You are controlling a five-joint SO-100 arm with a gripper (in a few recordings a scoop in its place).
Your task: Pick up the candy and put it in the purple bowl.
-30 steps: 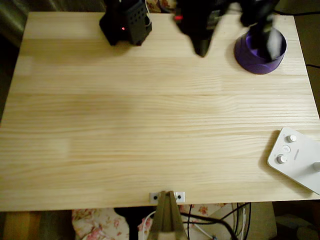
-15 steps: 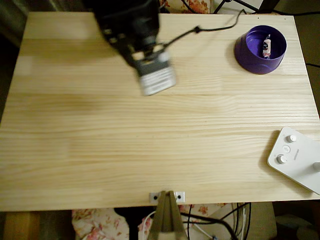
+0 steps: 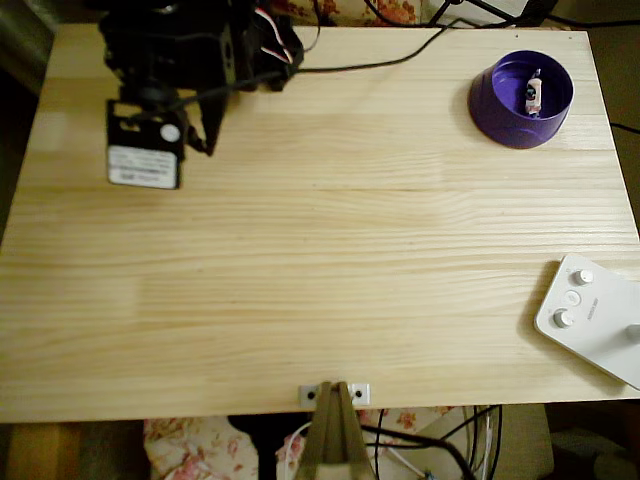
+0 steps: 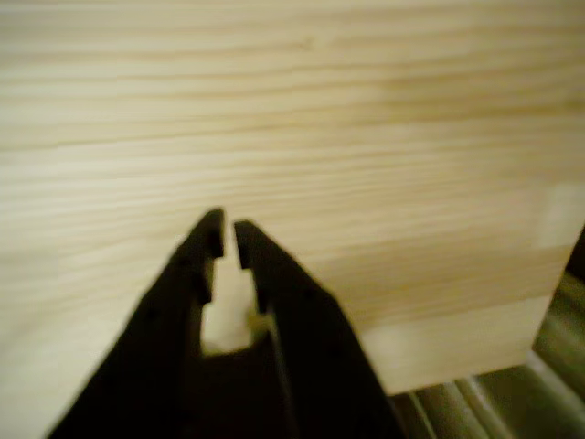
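Note:
The candy (image 3: 532, 93), a small pale wrapped sweet, lies inside the purple bowl (image 3: 498, 110) at the table's far right corner in the overhead view. My black arm (image 3: 170, 60) hangs over the far left corner, well away from the bowl, its wrist block with a white label (image 3: 144, 165) pointing toward the front. In the wrist view my gripper (image 4: 228, 233) has its black fingers (image 4: 196, 265) together but for a thin slit at the tips, nothing between them, above bare wood.
A white device with knobs (image 3: 595, 320) sits at the right front edge. A small metal clamp (image 3: 335, 394) grips the middle of the front edge. A black cable (image 3: 380, 55) runs along the back. The table's edge (image 4: 457, 352) shows near the gripper.
The arm swung from over the purple bowl across the back of the table to the far left corner. The candy, released, now lies in the bowl.

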